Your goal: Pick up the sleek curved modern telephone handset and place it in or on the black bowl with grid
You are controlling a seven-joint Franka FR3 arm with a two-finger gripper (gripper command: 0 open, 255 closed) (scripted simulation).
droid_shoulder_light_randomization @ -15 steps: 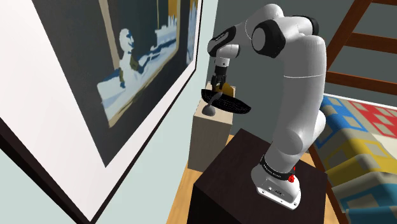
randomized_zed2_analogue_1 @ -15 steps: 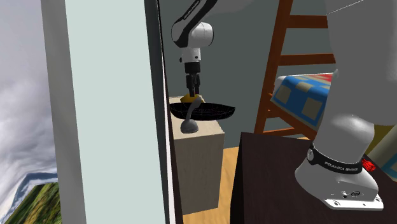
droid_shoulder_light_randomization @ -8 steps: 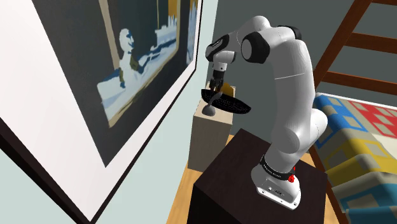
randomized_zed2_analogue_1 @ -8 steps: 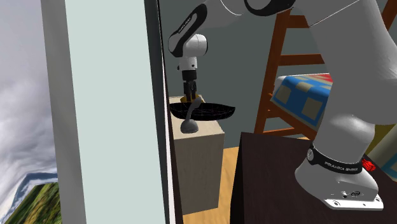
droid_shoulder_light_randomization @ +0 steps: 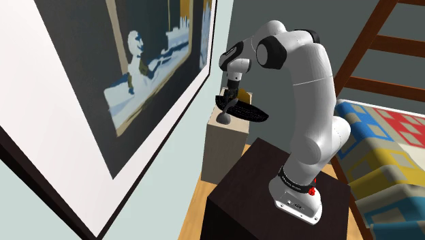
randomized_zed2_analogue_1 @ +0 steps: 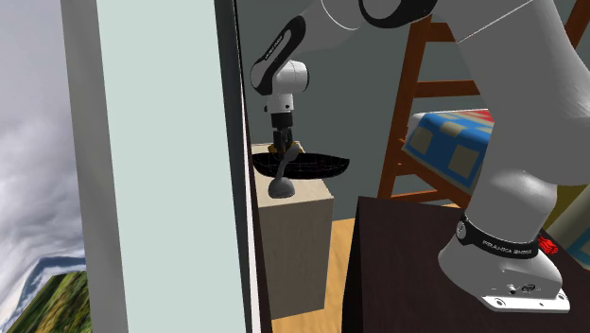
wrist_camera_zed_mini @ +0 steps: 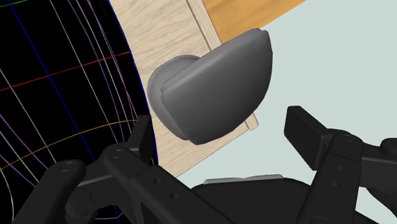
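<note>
Painting (droid_shoulder_light_randomization: 136, 75): large and framed, on the pale wall at the shoulder view's left; a pale figure stands against a dark ground.
Handset (wrist_camera_zed_mini: 216, 83): grey and curved, at the edge of the bench, just beside the bowl. In the wrist view its rounded end juts past the corner of the wooden top. In the second exterior view it runs from under my end effector down across the bowl's near rim to a rounded lump in front of the bench top. I cannot tell whether it leans on the bowl.
End effector (randomized_zed2_analogue_1: 282, 145): mine, pointing straight down over the handset's upper end. Its fingers (wrist_camera_zed_mini: 305, 130) stand wide apart, with the handset's rounded end showing between and beyond them; I see neither one pressing on it.
Bowl (droid_shoulder_light_randomization: 248, 113): black and shallow, on the bench top, just to the shoulder view's right of the handset. Thin coloured grid lines cross it in the wrist view.
Bench (droid_shoulder_light_randomization: 221, 153): a tall, narrow, light wooden box against the wall, beyond my stand.
Stand (droid_shoulder_light_randomization: 248, 194): a dark brown box carrying my base.
Arm (droid_shoulder_light_randomization: 310, 88): white with dark joints, arching up from the stand and over to the bench.
Ladder (droid_shoulder_light_randomization: 381, 61): reddish-brown wood, at the shoulder view's upper right.
Bed (droid_shoulder_light_randomization: 385, 153): below the ladder, covered in blue, red, yellow and white squares.
</note>
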